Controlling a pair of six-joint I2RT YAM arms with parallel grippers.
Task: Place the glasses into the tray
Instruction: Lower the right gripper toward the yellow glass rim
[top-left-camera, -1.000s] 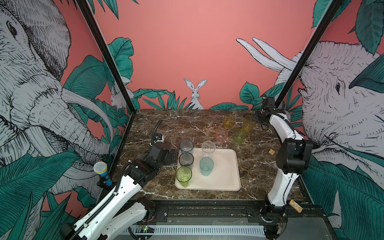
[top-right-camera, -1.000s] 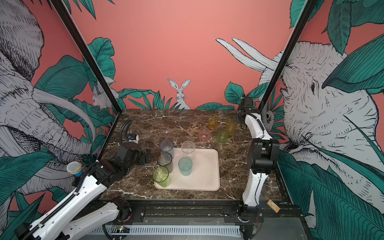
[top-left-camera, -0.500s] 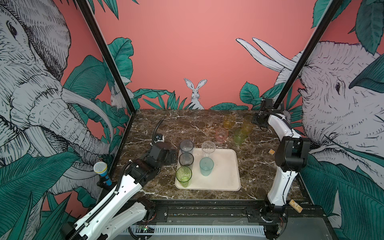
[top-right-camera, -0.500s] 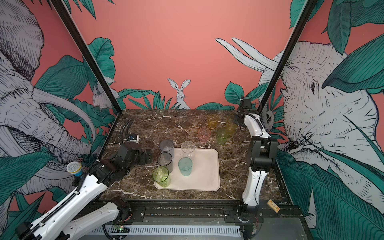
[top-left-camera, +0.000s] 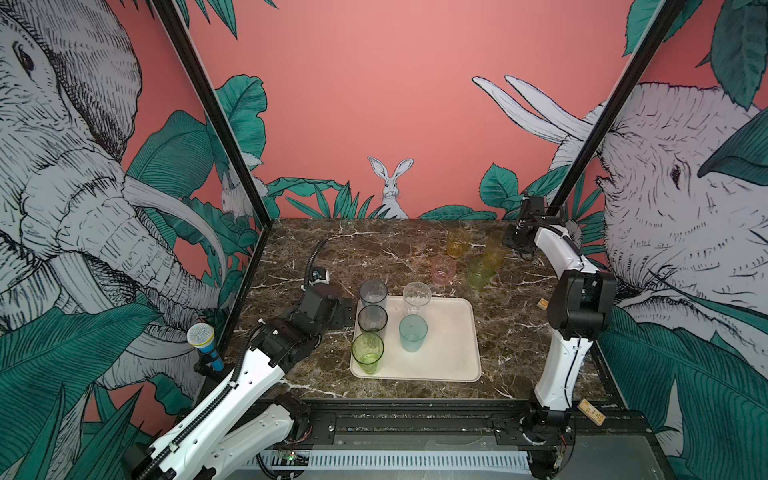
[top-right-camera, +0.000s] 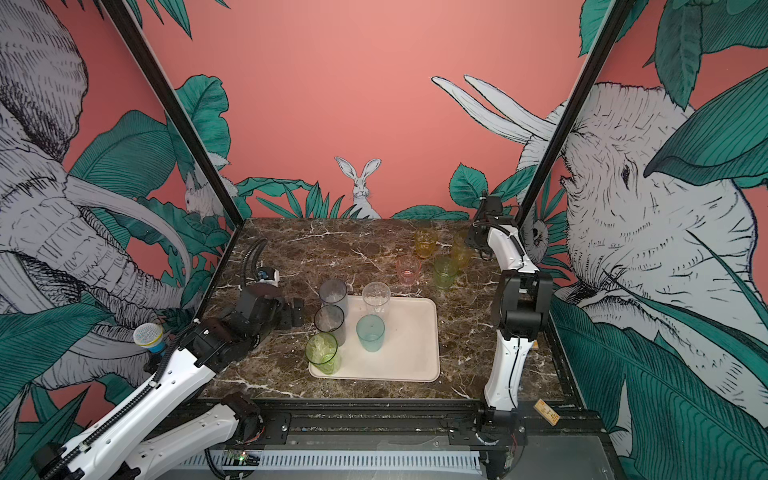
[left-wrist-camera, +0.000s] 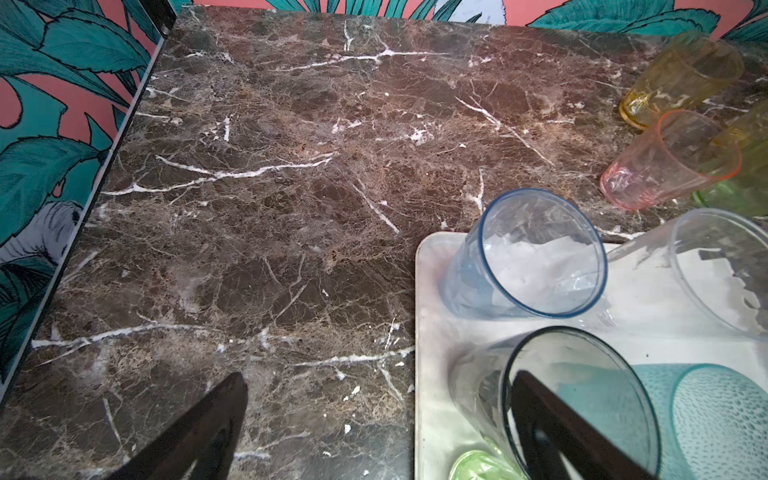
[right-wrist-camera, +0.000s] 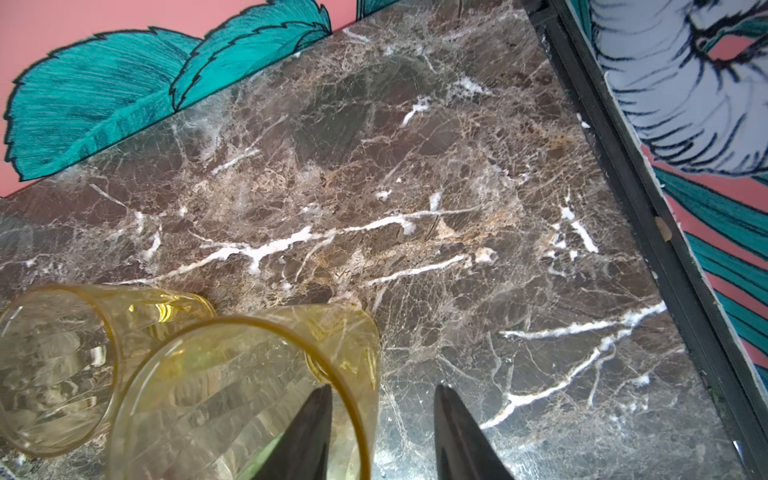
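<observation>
The cream tray (top-left-camera: 453, 353) (top-right-camera: 415, 357) holds a tall grey glass (top-left-camera: 373, 293), a smoky glass (top-left-camera: 372, 319), a green glass (top-left-camera: 367, 352), a clear glass (top-left-camera: 416, 296) and a teal glass (top-left-camera: 413, 333). Behind it on the marble stand an amber glass (top-left-camera: 457, 243), a tall yellow glass (top-left-camera: 494, 249) (right-wrist-camera: 249, 395), a pink glass (top-left-camera: 443, 270) and a yellow-green glass (top-left-camera: 480, 272). My right gripper (top-left-camera: 509, 241) (right-wrist-camera: 383, 388) straddles the tall yellow glass's wall, one finger inside, one outside, with a gap left. My left gripper (top-left-camera: 348, 316) (left-wrist-camera: 379, 376) is open beside the tray's left rim.
A cable and small camera are mounted at the wrist of the left arm. A microphone (top-left-camera: 203, 340) stands outside the left frame post. A small wooden block (top-left-camera: 541, 303) lies near the right arm. Black frame posts border the table.
The right gripper's jaws have narrowed around the tall yellow glass's wall, and the right arm has shifted slightly. The left arm and all glasses stay where they were.
</observation>
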